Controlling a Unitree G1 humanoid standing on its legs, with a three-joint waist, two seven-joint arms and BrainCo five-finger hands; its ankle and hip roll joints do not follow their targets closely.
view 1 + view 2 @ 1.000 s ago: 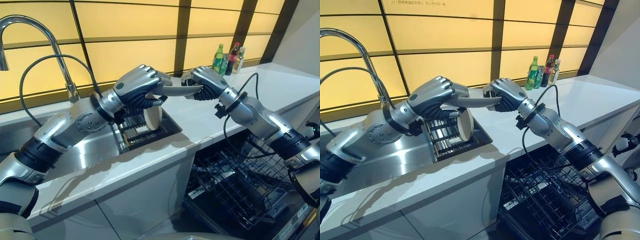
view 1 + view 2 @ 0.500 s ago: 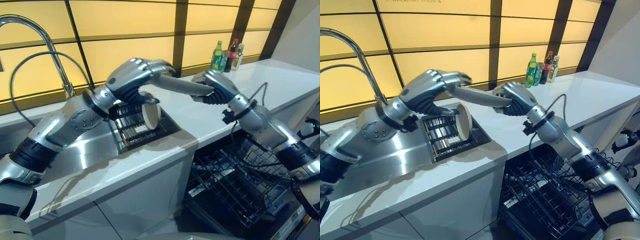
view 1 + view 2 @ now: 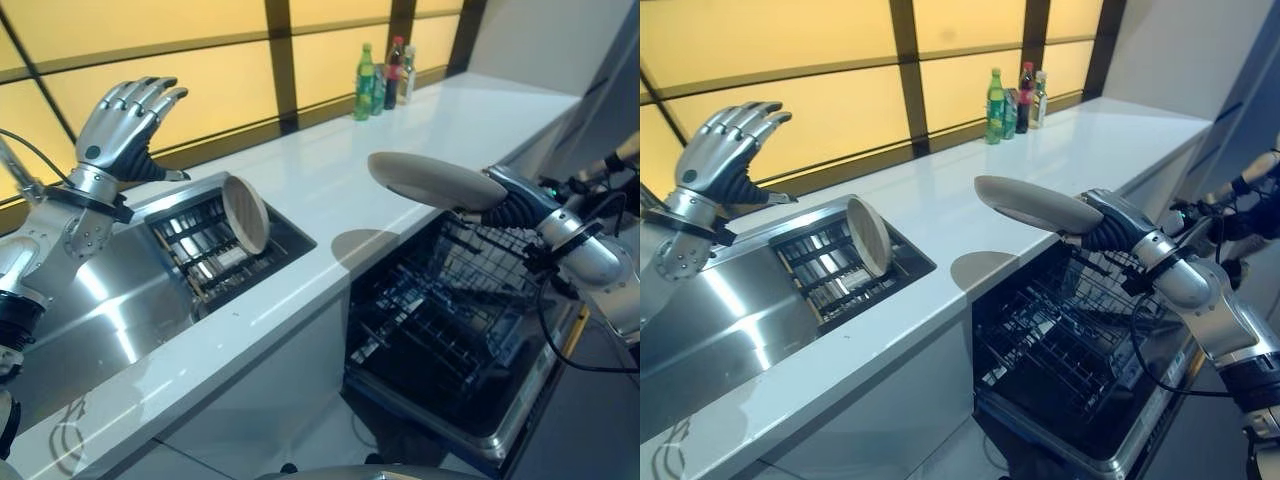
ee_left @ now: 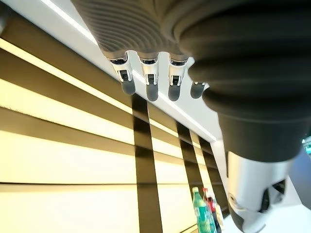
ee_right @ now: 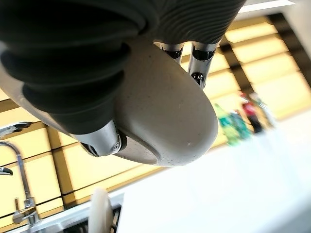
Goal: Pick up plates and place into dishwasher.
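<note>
My right hand (image 3: 507, 205) is shut on the rim of a beige plate (image 3: 434, 181), holding it nearly flat above the counter's front edge and the open dishwasher (image 3: 455, 340). The right wrist view shows the plate (image 5: 165, 121) pinched between thumb and fingers (image 5: 198, 62). A second beige plate (image 3: 245, 213) stands on edge in the dark rack (image 3: 205, 250) set in the sink. My left hand (image 3: 125, 125) is raised above the sink's back edge, open, fingers (image 4: 148, 80) straight and holding nothing.
The dishwasher's wire basket (image 3: 1070, 340) is pulled out below the white counter (image 3: 330, 190). Three bottles (image 3: 385, 75) stand at the counter's far end by the yellow window wall. The steel sink basin (image 3: 90, 320) lies at left.
The left hand let go of the plate and moved, open, back over the sink. The right hand carried the plate rightward, over the open dishwasher. The camera swung right.
</note>
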